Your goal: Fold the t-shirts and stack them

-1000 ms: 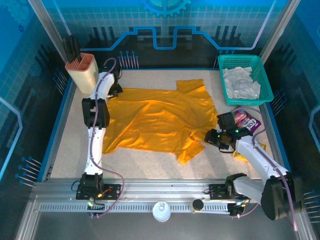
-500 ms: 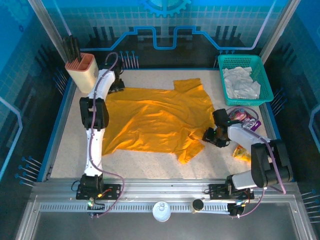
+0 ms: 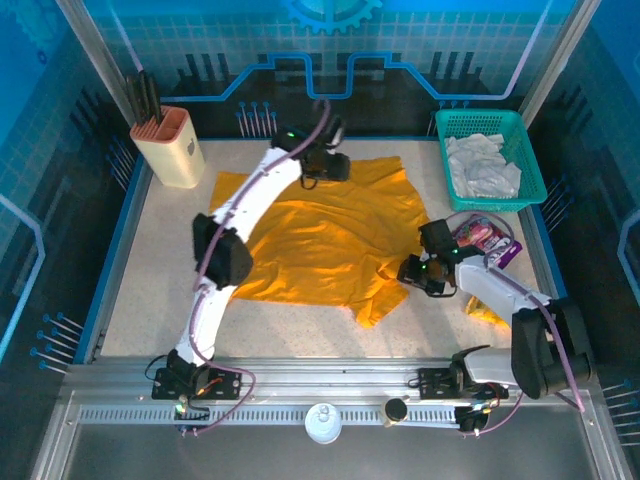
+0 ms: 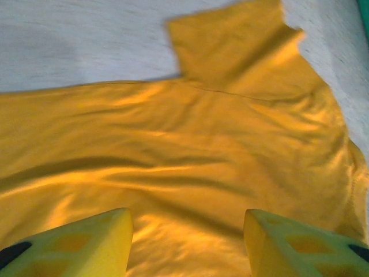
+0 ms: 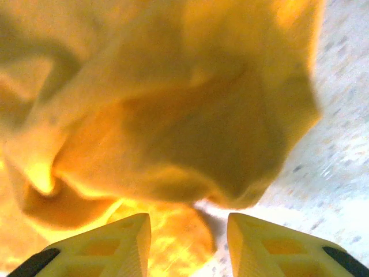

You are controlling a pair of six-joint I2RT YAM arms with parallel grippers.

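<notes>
We see the speckled table (image 3: 290,325) with the mustard-orange t-shirt (image 3: 320,235) spread wrinkled across its middle, one sleeve toward the far edge and another toward the front. A green basket (image 3: 478,114) stands at the far right corner, and the pale white-grey t-shirt (image 3: 482,165) lies crumpled inside it. A beige holder (image 3: 170,150) with dark utensils stands at the far left corner.

The left gripper (image 4: 187,231) hovers above the far part of the orange shirt, jaws apart, nothing between them. The right gripper (image 5: 189,231) sits low at the shirt's right edge, jaws apart, with a bunched fold just ahead of its fingertips.

A purple packet (image 3: 482,237) lies just beside the right gripper. A small yellow packet (image 3: 482,308) peeks out by the right forearm.
</notes>
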